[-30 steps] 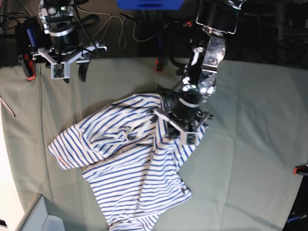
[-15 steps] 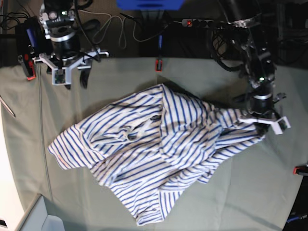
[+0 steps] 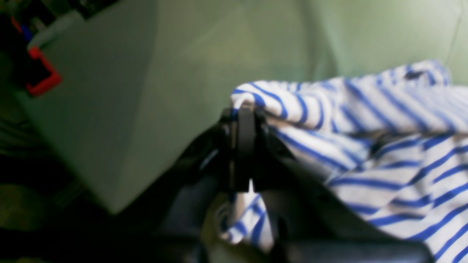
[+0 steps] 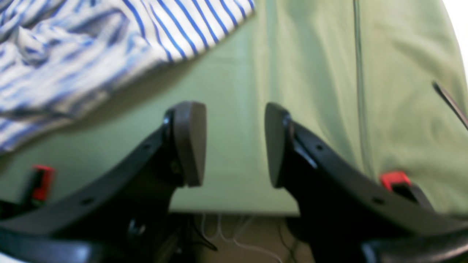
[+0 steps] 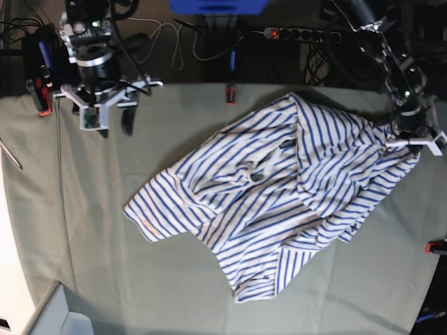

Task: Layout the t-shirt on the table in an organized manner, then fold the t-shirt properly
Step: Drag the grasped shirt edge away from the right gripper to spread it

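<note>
The t-shirt (image 5: 279, 202) is white with thin blue horizontal stripes, which run in differing directions where the cloth is rumpled, and a faint pinkish tint shows along the sleeve edge nearest the table's left side. The table (image 5: 105, 230) is covered in pale grey-green cloth with faint lighter creases, and red-and-black clamps (image 5: 229, 93) sit at its far edge. The left gripper (image 3: 244, 120) and the right gripper (image 4: 234, 142) are both black, the right one with dull grey-brown pads (image 4: 190, 142), while a bright blue object (image 5: 218, 5) lies beyond the table's far edge among black and white cables.
</note>
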`<state>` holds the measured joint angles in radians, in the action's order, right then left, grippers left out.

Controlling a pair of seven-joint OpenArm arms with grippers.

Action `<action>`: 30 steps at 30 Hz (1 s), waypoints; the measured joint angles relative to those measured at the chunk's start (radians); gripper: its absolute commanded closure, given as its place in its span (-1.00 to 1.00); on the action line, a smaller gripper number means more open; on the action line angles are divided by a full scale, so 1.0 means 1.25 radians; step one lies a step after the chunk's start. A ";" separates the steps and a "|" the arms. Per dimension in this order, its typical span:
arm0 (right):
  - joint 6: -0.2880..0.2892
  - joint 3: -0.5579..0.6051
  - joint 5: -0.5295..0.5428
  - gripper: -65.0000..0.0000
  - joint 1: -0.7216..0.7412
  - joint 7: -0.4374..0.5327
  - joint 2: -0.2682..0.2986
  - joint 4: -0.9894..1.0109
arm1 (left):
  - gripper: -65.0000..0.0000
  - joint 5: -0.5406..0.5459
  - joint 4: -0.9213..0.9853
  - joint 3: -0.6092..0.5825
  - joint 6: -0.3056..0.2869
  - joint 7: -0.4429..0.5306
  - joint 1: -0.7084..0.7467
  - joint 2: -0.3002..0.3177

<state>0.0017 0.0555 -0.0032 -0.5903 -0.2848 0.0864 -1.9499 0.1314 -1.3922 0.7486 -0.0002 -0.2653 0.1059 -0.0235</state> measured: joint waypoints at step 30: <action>0.000 0.058 0.000 0.14 0.028 -0.071 0.010 0.007 | -0.08 0.143 -0.006 -0.193 0.011 -0.004 0.008 -0.019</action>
<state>0.0017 0.1276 -0.0036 -0.5549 -0.3740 0.0994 -1.9411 0.3096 -1.4002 0.5068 0.0139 -0.2699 0.1158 -0.0467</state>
